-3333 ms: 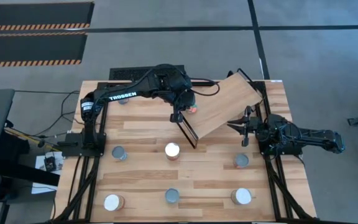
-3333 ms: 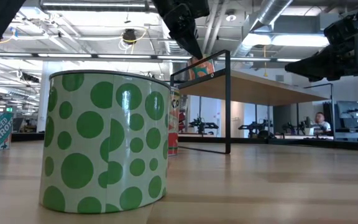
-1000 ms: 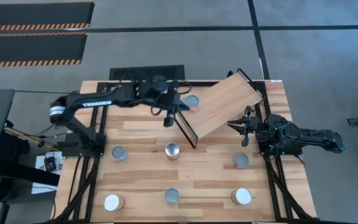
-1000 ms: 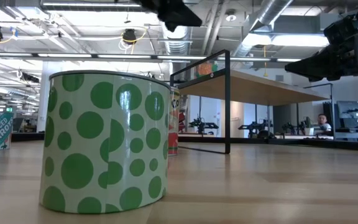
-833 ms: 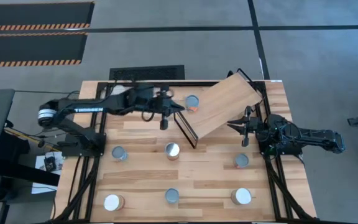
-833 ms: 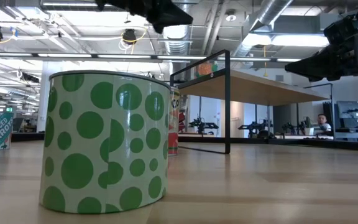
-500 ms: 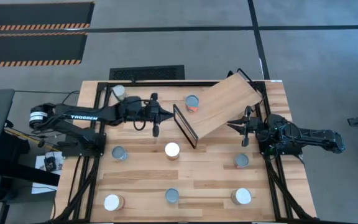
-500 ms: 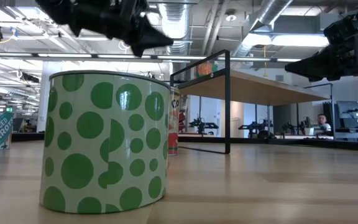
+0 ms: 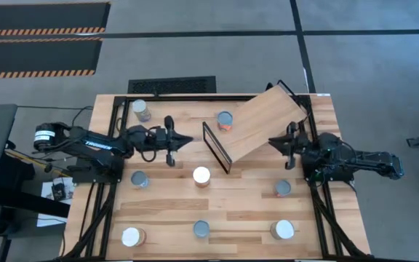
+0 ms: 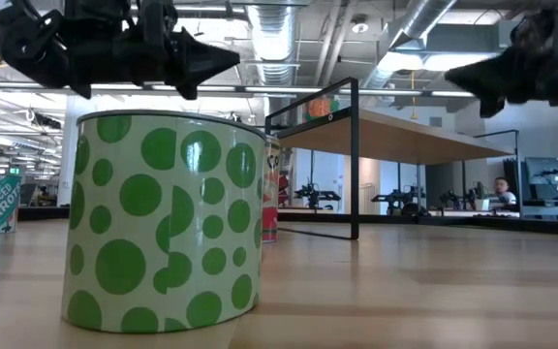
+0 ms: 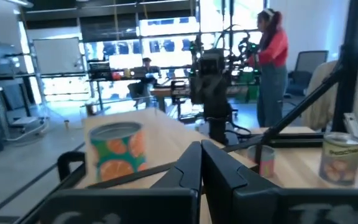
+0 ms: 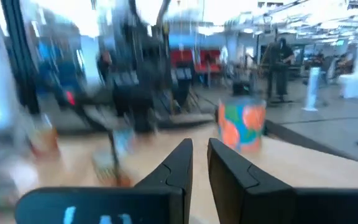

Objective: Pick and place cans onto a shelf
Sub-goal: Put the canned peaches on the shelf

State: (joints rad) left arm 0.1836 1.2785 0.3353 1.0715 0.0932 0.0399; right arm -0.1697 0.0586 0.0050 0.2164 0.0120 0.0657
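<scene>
The shelf, a light-wood board on a thin black frame, stands skewed at the table's far middle. An orange-and-teal can stands upright on its left end, also seen as the can and the can. Several more cans stand on the table, among them one in front of the frame and one at the far left. My left gripper is shut and empty, level, left of the frame and pointing at it. My right gripper hovers at the shelf's right side, slightly open and empty.
Cans stand at the left, right and along the near edge. A green-dotted can fills the low view's left. A person stands beyond the table.
My left gripper has drawn back from the shelf toward the table's left edge, tipping from pointing down to level. The orange-and-teal can stays upright on the shelf. My right gripper has risen a little and turned slightly.
</scene>
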